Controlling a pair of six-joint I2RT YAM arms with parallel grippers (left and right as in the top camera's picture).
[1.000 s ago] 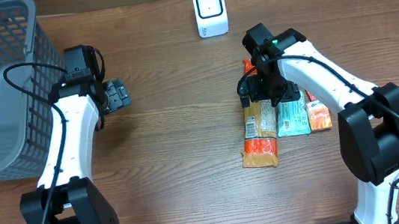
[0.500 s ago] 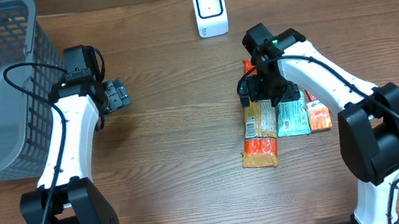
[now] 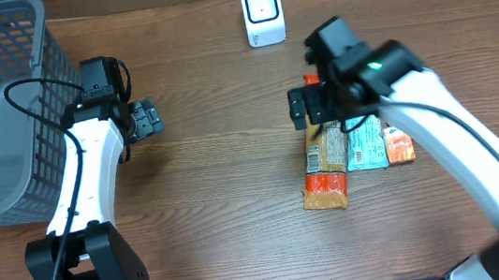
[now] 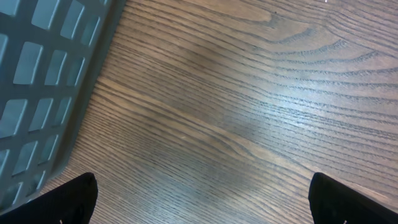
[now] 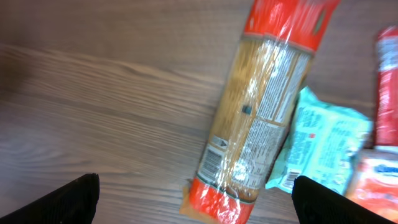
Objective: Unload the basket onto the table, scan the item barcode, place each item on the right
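Orange-ended snack packet (image 3: 325, 156) lies flat right of centre beside a teal packet (image 3: 364, 146), right gripper (image 5: 196, 203) wide open and empty above its upper end, left gripper (image 3: 145, 120) equally open and empty near the basket (image 3: 1, 112), white scanner (image 3: 262, 13) at top centre.

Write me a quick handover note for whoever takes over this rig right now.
Left gripper: open, empty, beside the basket.
Right gripper: open, empty, over the long orange-ended pack.
Teal pack and red pack lie beside it; scanner stands farther back.
Done: no pack lifted yet.
Left: grasp a pack, show its barcode to the scanner.
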